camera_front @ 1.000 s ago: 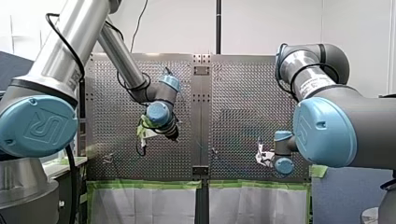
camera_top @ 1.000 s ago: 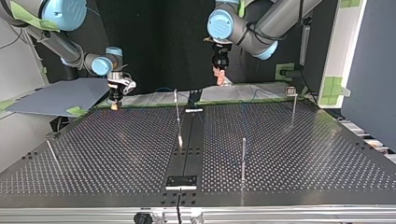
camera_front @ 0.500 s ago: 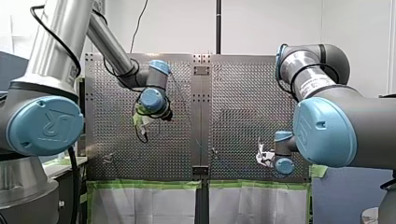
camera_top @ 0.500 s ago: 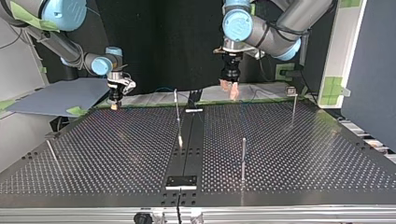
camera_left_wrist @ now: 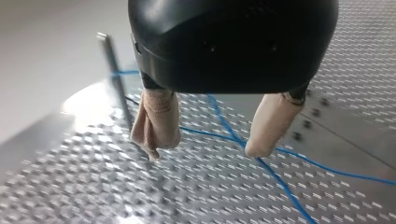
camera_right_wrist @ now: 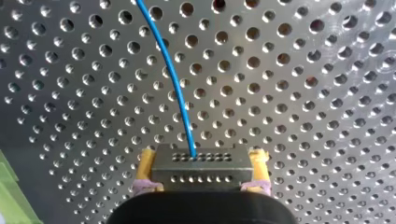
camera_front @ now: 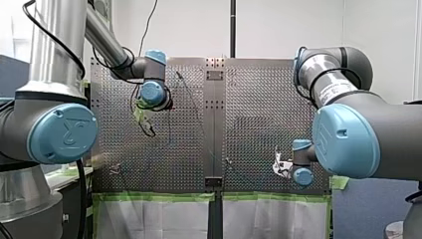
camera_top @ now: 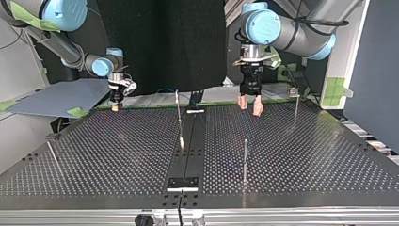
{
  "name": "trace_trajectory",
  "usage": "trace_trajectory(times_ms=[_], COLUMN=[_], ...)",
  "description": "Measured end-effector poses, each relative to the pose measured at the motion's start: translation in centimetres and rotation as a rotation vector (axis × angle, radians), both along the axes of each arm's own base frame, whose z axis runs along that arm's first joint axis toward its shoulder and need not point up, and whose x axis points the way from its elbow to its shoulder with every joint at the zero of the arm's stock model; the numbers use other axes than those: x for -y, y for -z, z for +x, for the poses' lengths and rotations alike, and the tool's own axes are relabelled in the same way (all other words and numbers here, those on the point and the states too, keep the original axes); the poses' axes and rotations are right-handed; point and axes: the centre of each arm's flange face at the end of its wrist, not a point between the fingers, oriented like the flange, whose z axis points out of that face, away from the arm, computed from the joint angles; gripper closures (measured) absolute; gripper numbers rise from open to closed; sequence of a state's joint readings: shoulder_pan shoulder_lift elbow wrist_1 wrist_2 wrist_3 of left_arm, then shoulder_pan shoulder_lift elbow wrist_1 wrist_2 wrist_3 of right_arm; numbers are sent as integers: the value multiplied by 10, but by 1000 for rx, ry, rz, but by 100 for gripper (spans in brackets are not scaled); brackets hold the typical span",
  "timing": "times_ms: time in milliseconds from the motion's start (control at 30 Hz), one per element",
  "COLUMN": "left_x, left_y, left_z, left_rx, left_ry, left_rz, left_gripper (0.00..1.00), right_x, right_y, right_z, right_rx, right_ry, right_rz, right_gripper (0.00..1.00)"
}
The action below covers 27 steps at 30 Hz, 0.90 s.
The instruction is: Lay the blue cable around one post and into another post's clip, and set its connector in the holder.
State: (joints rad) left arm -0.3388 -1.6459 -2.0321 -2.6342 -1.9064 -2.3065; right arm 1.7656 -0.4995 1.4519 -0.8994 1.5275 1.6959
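Observation:
In the left wrist view, my left gripper [camera_left_wrist: 203, 150] hangs open well above the perforated table, its beige pads [camera_left_wrist: 156, 121] empty. The blue cable [camera_left_wrist: 219, 112] lies on the table under and ahead of it, and a thin post [camera_left_wrist: 114, 79] stands beside one finger. In the top view that gripper [camera_top: 250, 104] is at the far edge, right of centre. My right gripper [camera_right_wrist: 203, 158] is shut on the metal connector [camera_right_wrist: 201, 169], and the cable [camera_right_wrist: 180, 98] runs out of its top. It hovers at the top view's far left [camera_top: 115, 104].
Thin posts stand on the table in the top view: one at the middle [camera_top: 178, 106], one nearer [camera_top: 245, 157], one at the far right [camera_top: 296, 106], one at the left edge [camera_top: 51, 151]. A small bracket [camera_top: 183, 182] sits on the black centre strip near the front edge.
My left arm has swung toward the top view's right and risen well above the table. My right arm and the connector have not moved.

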Motion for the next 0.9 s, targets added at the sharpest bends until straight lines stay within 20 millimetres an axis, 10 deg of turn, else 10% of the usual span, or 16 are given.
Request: trace_trajectory(times_ms=[900], left_x=[-2], left_y=[-89], left_z=[-47], left_rx=[317], left_ry=[176], left_rz=[-362], left_gripper=[2], right_x=[-2], right_y=[1], right_z=[5], right_rx=[5], right_ry=[-17], right_rz=[0], right_gripper=[91])
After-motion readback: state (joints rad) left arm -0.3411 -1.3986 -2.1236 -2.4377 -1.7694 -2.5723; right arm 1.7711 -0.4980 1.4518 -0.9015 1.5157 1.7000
